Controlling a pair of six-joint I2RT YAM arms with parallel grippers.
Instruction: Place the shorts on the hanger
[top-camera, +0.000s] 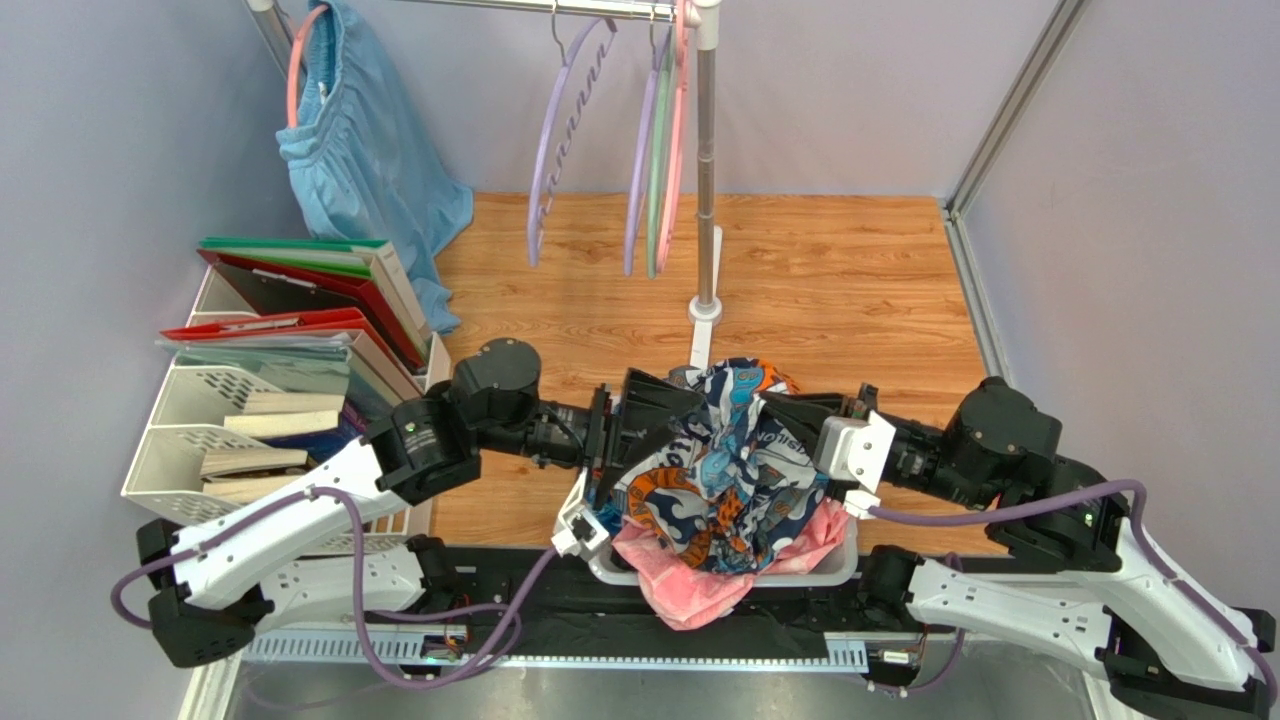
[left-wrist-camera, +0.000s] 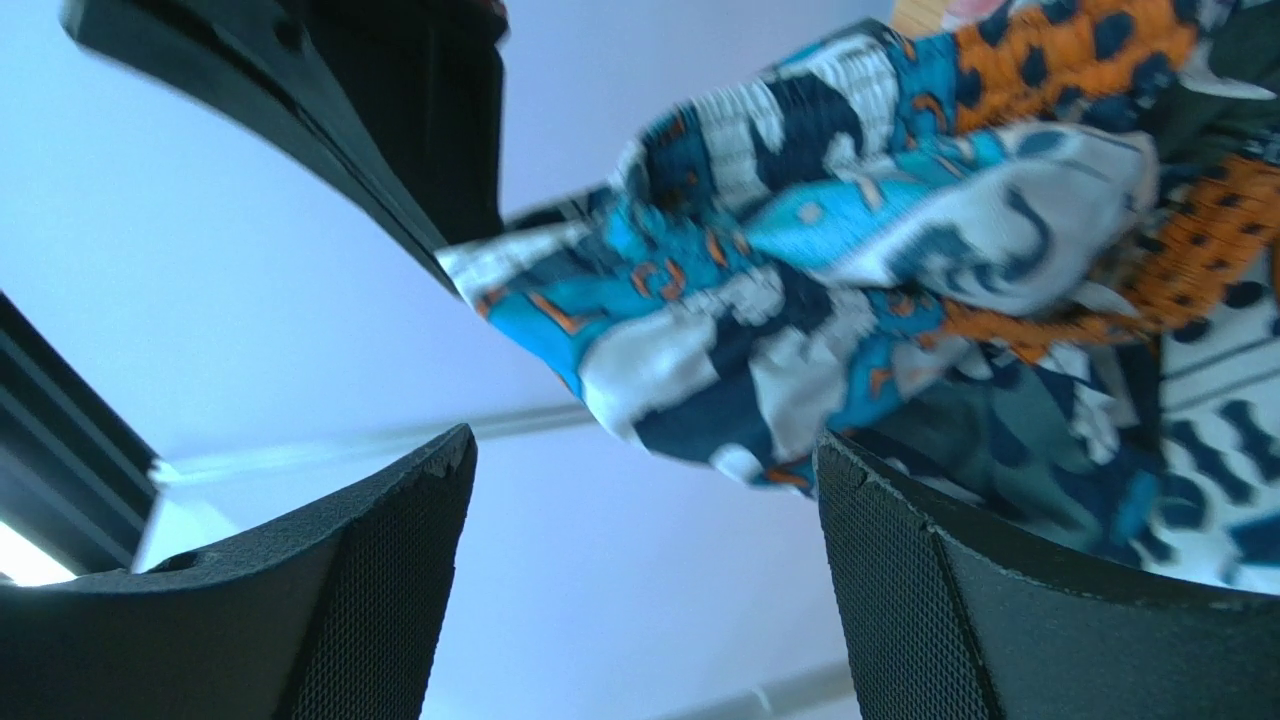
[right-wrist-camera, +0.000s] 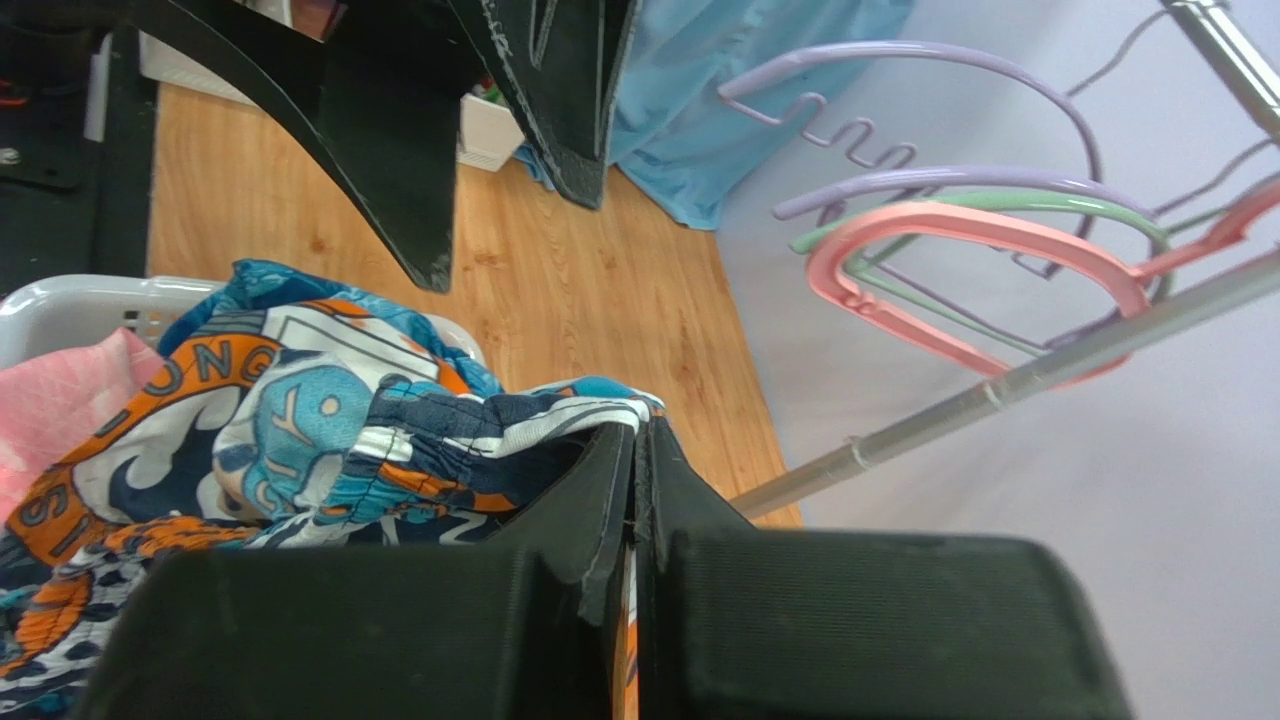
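Step in hand: lifting the large floppy shorts in orange, teal, navy and white swirl print (top-camera: 721, 465) out of the white plastic basket (right-wrist-camera: 75, 300) and securing a second hold on them.
Location of shorts: bunched in a peak above the basket at the near edge of the wooden counter (top-camera: 842, 285). The lower folds drape over a plain pink garment (top-camera: 691, 578).
Right claw (right-wrist-camera: 631, 435): clenched, with an edge of the printed fabric pinched at its tips.
Left claw (left-wrist-camera: 643, 450): released. Its jaws stand wide apart with a fold of the shorts hanging just above them and nothing gripped.
Location of hanger: the thin lavender plastic hanger with notched arms (right-wrist-camera: 902, 48) hangs on the metal rail stand (top-camera: 703, 180) at the far side, well apart from the shorts and bare.
Progress: judged early, as no part of the shorts is near the hanger.
Next move calls for: the left claw closing on the fold in reach, preferably at the waistband. The two claws would then need to spread the cloth before carrying it to the hanger.
Risk: the fabric is crumpled, so the left claw may catch several layers at once.
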